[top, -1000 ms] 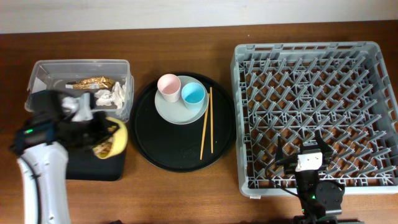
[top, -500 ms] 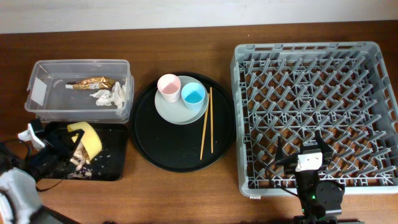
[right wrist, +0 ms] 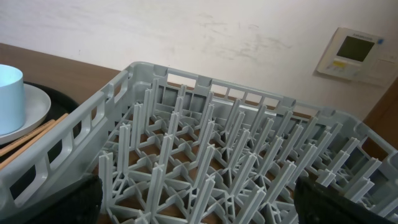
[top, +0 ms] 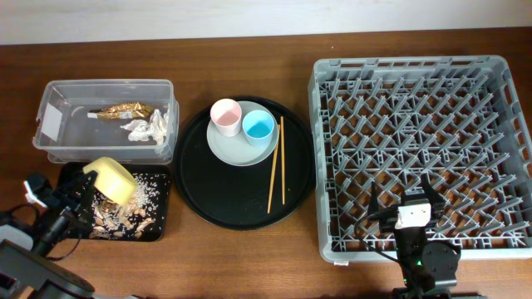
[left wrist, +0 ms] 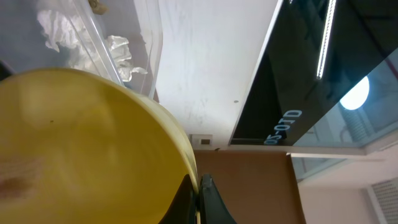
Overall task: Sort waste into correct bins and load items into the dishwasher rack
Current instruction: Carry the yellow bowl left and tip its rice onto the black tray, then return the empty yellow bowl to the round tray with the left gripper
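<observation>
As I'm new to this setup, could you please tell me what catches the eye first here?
The big grey rack fills the right side, with no dishes in it. At the left front, a yellow bowl is tipped over a shallow black tray strewn with food scraps.

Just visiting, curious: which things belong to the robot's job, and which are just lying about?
Job: yellow bowl, food scraps, shallow black tray, clear tub, tissue, wrapper, plate, pink cup, blue cup, chopsticks, dishwasher rack.
Lying about: round black tray, wall panel.
</observation>
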